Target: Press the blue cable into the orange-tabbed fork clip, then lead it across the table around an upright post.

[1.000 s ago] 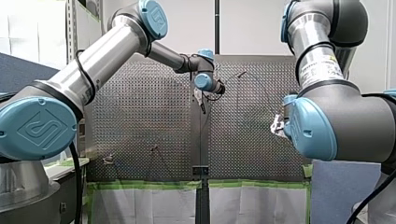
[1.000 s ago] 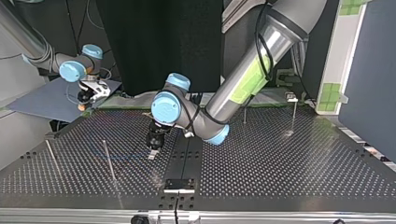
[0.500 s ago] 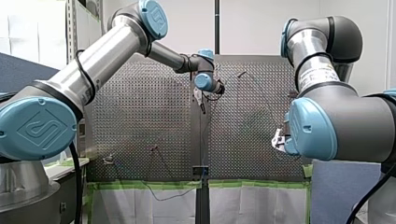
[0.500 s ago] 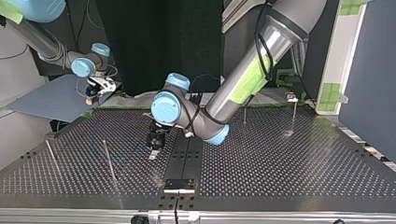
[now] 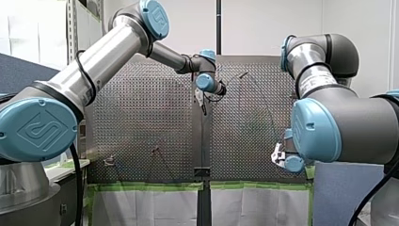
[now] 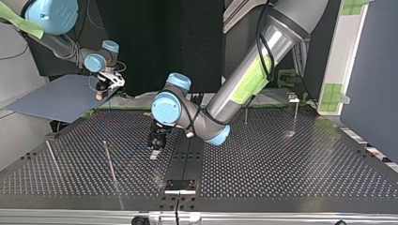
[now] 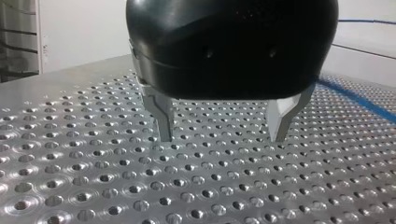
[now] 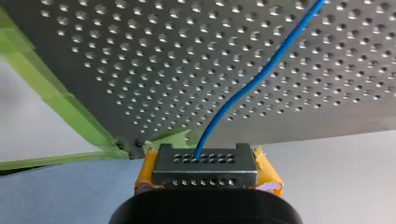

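Observation:
In the right wrist view, my right gripper (image 8: 204, 164) is shut, its yellow pads holding a black perforated block on the blue cable (image 8: 261, 70). From there the cable runs out over the perforated table (image 8: 140, 70). In the top view this gripper (image 6: 107, 86) hangs off the table's far left corner, above a grey board. My left gripper (image 7: 223, 135) is open, its metal fingers (image 7: 163, 121) just above the table and nothing between them. The blue cable (image 7: 355, 99) lies on the table beside it. In the top view my left gripper (image 6: 154, 146) points down near the table's middle. No orange-tabbed clip can be made out.
Thin upright posts stand on the table in the top view, two at the left (image 6: 109, 161) (image 6: 52, 159) and two at the far right (image 6: 246, 115) (image 6: 295, 112). A black plate (image 6: 179, 185) sits at the near edge. Green tape (image 8: 56, 98) lines the table's edge.
My right arm has carried its gripper and the cable rightward and higher in the top view, lower in the front view. My left arm has not moved.

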Controlling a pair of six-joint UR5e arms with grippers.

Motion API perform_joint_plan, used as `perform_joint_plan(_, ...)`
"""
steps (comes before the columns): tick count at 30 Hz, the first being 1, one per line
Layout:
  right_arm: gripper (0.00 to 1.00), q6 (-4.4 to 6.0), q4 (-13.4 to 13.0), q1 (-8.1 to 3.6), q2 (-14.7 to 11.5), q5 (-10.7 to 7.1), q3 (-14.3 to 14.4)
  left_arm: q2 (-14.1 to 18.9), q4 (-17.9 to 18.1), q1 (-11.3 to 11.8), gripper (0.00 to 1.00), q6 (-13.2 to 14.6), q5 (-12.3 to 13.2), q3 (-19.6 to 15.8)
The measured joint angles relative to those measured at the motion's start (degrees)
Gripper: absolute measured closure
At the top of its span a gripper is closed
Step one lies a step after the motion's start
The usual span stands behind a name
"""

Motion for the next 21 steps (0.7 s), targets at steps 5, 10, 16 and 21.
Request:
perform_joint_plan(5, 1.00, 0.09, -1.9, 0.28, 2.2, -0.03, 0.0, 0.0, -1.2, -0.2, 0.02, 1.1, 0.0, 0.0)
perform_joint_plan(10, 1.00, 0.21, -2.5, 0.41, 4.7, -0.03, 0.0, 0.0, -1.4, -0.2, 0.02, 1.6, 0.0, 0.0)
perform_joint_plan(16, 1.00, 0.35, -2.7, 0.47, 7.8, -0.05, 0.0, 0.0, -1.4, -0.3, 0.02, 1.6, 0.0, 0.0)
perform_joint_plan(21, 1.00, 0.37, -2.9, 0.52, 10.2, -0.32, -0.1, 0.0, -1.4, -0.2, 0.02, 1.6, 0.0, 0.0)
